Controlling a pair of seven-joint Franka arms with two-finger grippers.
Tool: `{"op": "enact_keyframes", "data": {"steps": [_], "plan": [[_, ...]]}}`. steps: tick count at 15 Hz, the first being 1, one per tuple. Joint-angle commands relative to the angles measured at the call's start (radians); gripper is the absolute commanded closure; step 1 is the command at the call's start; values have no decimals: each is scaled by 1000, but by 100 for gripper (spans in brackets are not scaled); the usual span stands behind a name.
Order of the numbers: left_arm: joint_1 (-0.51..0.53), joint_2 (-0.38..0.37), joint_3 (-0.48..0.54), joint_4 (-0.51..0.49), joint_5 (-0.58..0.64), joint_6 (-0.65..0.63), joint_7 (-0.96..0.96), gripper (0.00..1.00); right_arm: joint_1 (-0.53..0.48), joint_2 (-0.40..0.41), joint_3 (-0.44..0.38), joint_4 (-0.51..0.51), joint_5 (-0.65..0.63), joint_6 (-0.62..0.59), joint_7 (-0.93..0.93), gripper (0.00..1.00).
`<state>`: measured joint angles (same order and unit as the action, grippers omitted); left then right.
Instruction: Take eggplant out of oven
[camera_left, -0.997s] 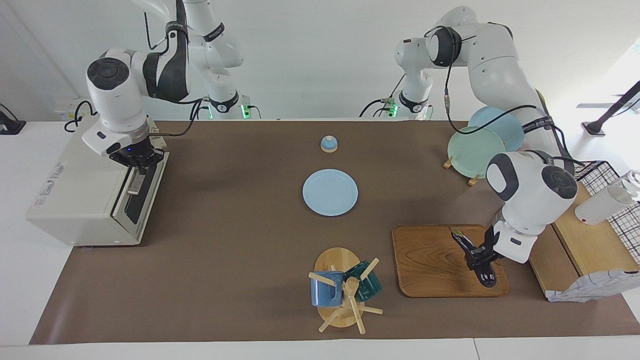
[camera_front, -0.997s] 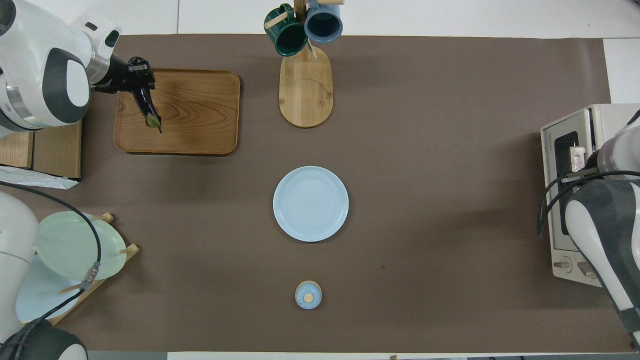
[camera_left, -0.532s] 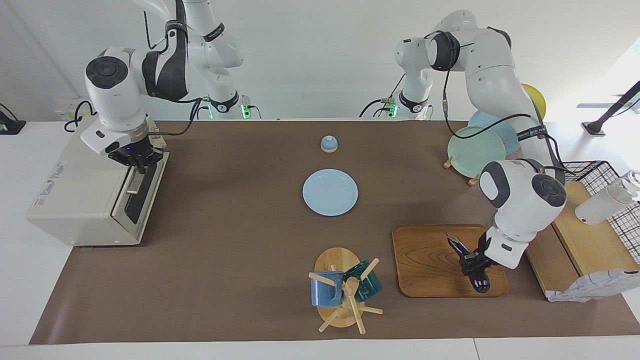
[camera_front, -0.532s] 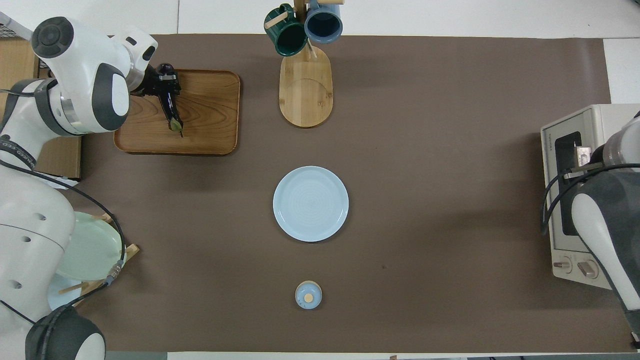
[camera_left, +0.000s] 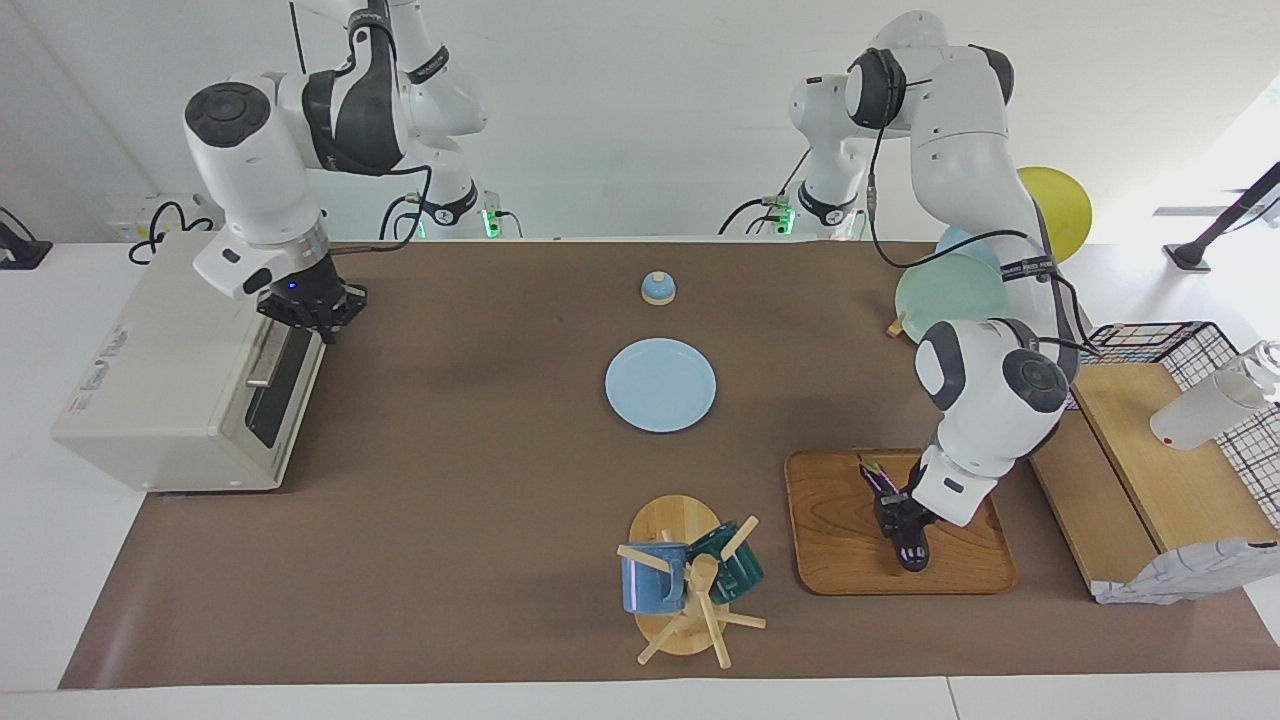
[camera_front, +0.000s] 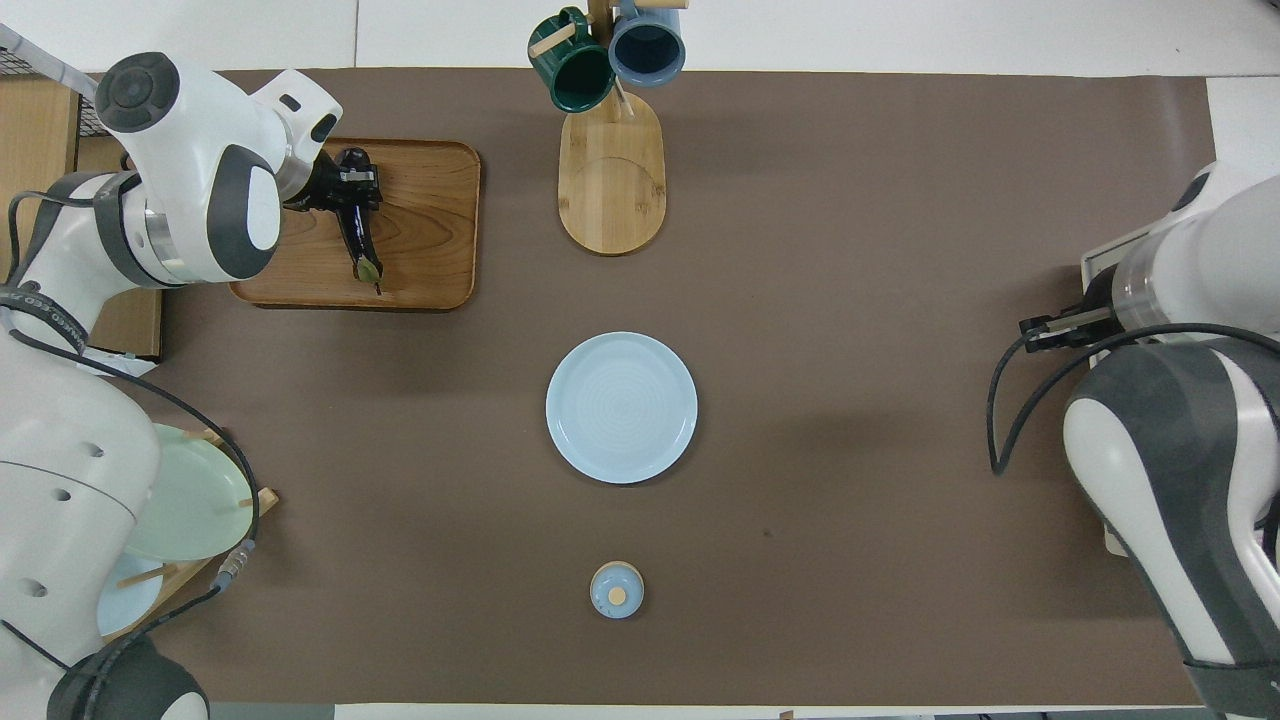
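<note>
The dark purple eggplant (camera_left: 912, 552) (camera_front: 358, 240) hangs slanted just over the wooden tray (camera_left: 840, 540) (camera_front: 430, 220), stem end toward the robots. My left gripper (camera_left: 893, 508) (camera_front: 345, 190) is shut on its middle. I cannot tell whether its thick end touches the tray. At the right arm's end of the table stands the cream oven (camera_left: 160, 380) (camera_front: 1100, 262), its dark glass door up and its bar handle free. My right gripper (camera_left: 308, 318) hovers in front of the door, touching nothing. In the overhead view the right arm covers most of the oven.
A light blue plate (camera_left: 660, 385) (camera_front: 621, 407) lies mid-table, with a small blue lidded pot (camera_left: 658, 288) nearer the robots. A mug rack (camera_left: 690, 580) stands beside the tray. A plate rack (camera_left: 950, 290), wooden box (camera_left: 1180, 450) and wire basket sit at the left arm's end.
My left gripper carried the eggplant from the tray's outer edge toward its middle. The right gripper moved away from the oven's door and rose.
</note>
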<state>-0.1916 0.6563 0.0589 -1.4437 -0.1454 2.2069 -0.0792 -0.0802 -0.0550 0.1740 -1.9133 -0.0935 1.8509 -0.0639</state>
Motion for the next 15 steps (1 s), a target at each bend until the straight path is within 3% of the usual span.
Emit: {"op": "enact_keyframes", "data": {"steps": [1,2,3,4,9,11,15], "plan": [[-8,-46,13,-72,-8,31,29,0,-7,7,25,36,41,-30,23,59],[-8,-46,13,-73,-8,31,29,0,-9,9,25,49,43,-36,21,51],[-8,-46,13,-72,-8,30,29,0,-9,9,25,60,43,-51,23,32],[-8,-47,13,-69,-8,28,29,0,-10,9,25,75,43,-68,23,0],[6,-92,18,-60,-11,5,21,0,-53,38,16,200,47,-228,13,0],[23,-154,28,-63,-10,-62,16,0,-73,27,13,211,70,-255,16,0],[29,-294,87,-67,-8,-232,15,0,-29,11,-79,237,77,-298,12,0]]}}
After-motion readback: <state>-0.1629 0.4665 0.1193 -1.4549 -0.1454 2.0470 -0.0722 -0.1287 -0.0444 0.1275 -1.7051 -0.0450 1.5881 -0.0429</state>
